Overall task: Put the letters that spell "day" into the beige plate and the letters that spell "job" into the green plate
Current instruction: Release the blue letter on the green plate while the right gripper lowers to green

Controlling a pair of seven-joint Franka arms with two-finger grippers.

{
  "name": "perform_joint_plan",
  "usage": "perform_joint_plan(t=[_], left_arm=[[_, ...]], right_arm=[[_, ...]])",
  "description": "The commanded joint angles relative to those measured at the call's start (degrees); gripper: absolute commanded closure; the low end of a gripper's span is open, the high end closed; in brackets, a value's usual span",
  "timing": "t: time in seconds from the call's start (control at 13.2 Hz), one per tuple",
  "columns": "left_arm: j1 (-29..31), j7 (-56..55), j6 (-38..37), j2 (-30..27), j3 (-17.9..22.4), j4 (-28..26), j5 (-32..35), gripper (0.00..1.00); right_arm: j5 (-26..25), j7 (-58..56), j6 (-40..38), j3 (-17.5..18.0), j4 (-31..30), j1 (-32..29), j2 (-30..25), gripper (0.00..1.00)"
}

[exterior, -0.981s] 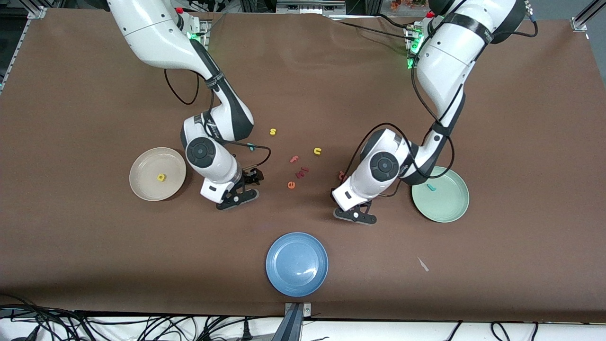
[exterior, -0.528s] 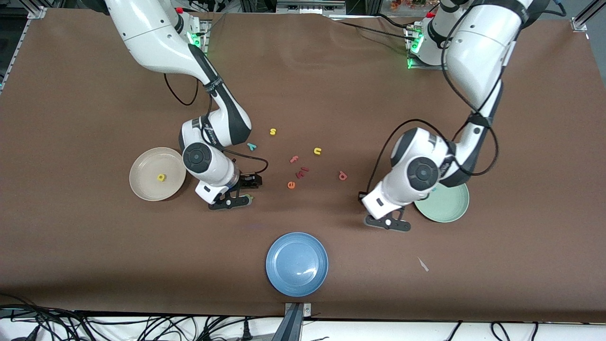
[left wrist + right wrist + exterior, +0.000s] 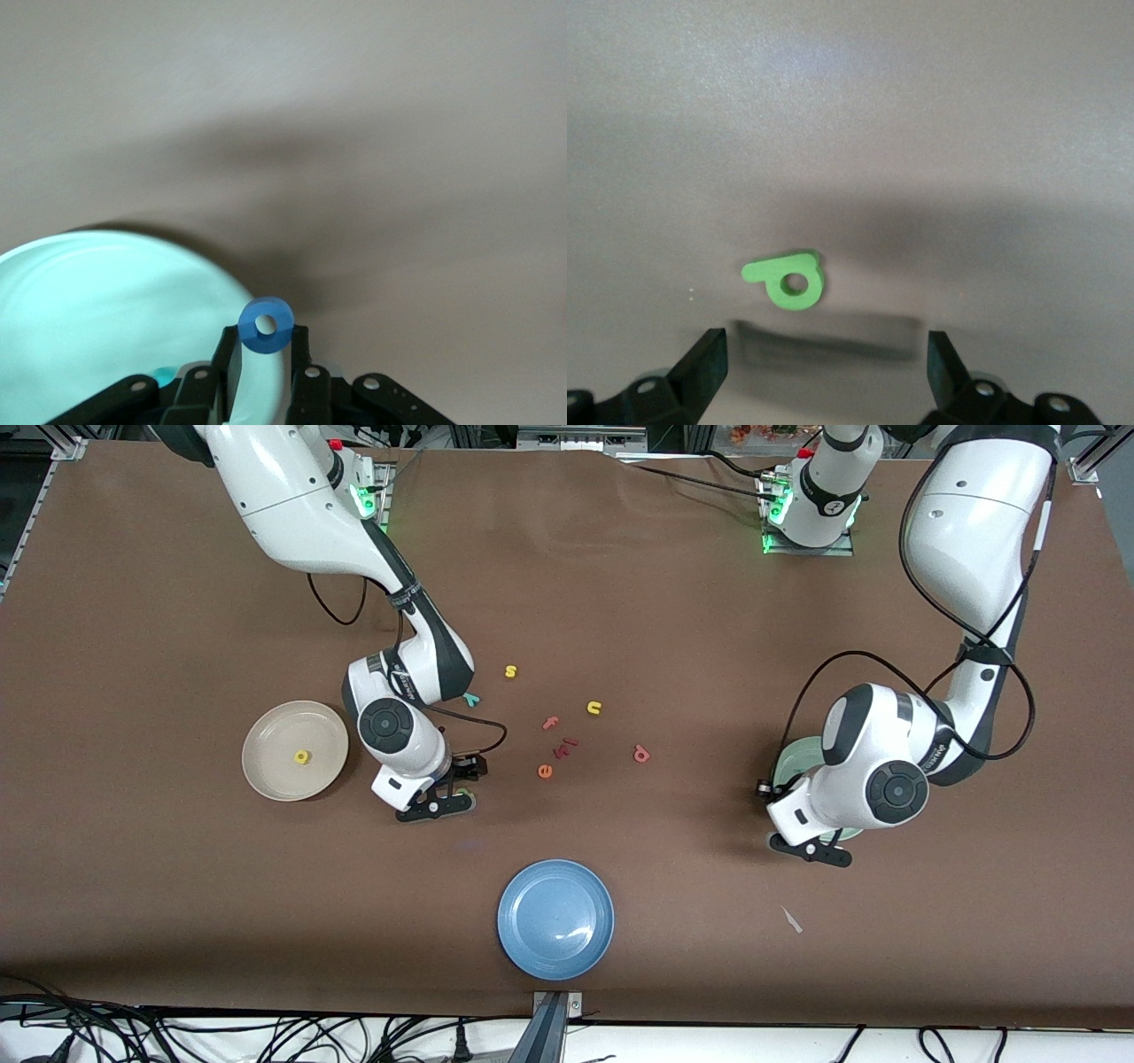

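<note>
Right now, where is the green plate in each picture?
Front view: green plate peeks out from under the left arm's wrist, at that arm's end of the table.
Left wrist view: plate lies under the left gripper, which grips the blue o.
Right wrist view: not in it.
Shared landmark: the brown table.

Brown-covered table (image 3: 177, 921) bearing three plates: the beige plate (image 3: 275, 775) toward the right arm's end, the green plate (image 3: 788, 763) toward the left arm's end, and a blue plate (image 3: 555, 919) nearest the front camera. Loose letters lie mid-table: yellow "s" (image 3: 510, 671), yellow "u" (image 3: 594, 708), pink "f" (image 3: 550, 724), orange "e" (image 3: 545, 771), red-pink "b" (image 3: 641, 755), teal "y" (image 3: 470, 700) and green "d" (image 3: 787, 281)
</note>
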Motion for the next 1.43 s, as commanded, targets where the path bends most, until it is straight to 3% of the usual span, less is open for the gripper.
perform_joint_plan(t=[0.0, 0.23, 0.3, 0.38, 0.45, 0.68, 0.83, 1.21, 1.36], left_arm=[[1.98, 0.73, -0.18, -1.85, -0.41, -4.0, 3.12, 1.0], [2.87, 0.73, 0.08, -1.93, -0.41, -6.29, 3.12, 0.93], [3.39, 0.73, 0.0, -1.93, -0.41, -6.3, 3.12, 0.64], [3.4, 0.73, -0.09, -1.93, -0.41, -6.12, 3.29, 0.15], [3.49, 0.65, -0.53, -2.28, -0.58, -5.43, 3.21, 0.0], [2.0, -2.42, -1.41, -4.74, -1.37, -5.24, 2.51, 0.0], [1.9, -5.57, -2.99, -5.53, -4.61, -5.24, 2.42, 0.0], [1.55, -28.32, -2.91, -5.36, -13.4, -5.24, 2.42, 0.0], [0.07, -34.13, -2.38, -4.57, -14.65, -5.24, 2.33, 0.0]], right_arm=[[-1.45, 0.55, -3.28, 0.26, 5.97, 0.2, 3.1, 0.01], [-1.45, 0.38, -3.46, 0.26, 6.69, 0.2, 3.63, 0.01], [-1.45, 0.46, -3.37, 0.35, 6.77, 0.2, 3.98, 0.01], [-1.45, 0.46, -3.37, 0.43, 6.77, 0.2, 4.07, 0.02], [-1.45, 0.46, -3.37, 0.44, 6.77, 0.2, 4.07, 0.06], [-1.37, 0.55, -3.37, 0.52, 6.77, 0.2, 4.07, 0.14], [-1.37, 0.55, -3.37, 0.52, 6.86, 0.2, 4.16, 0.17], [-0.93, 0.73, -3.55, 0.52, 8.09, 0.2, 4.86, 0.23], [-0.93, 0.9, -3.46, 0.61, 8.09, 0.2, 4.86, 0.25]])
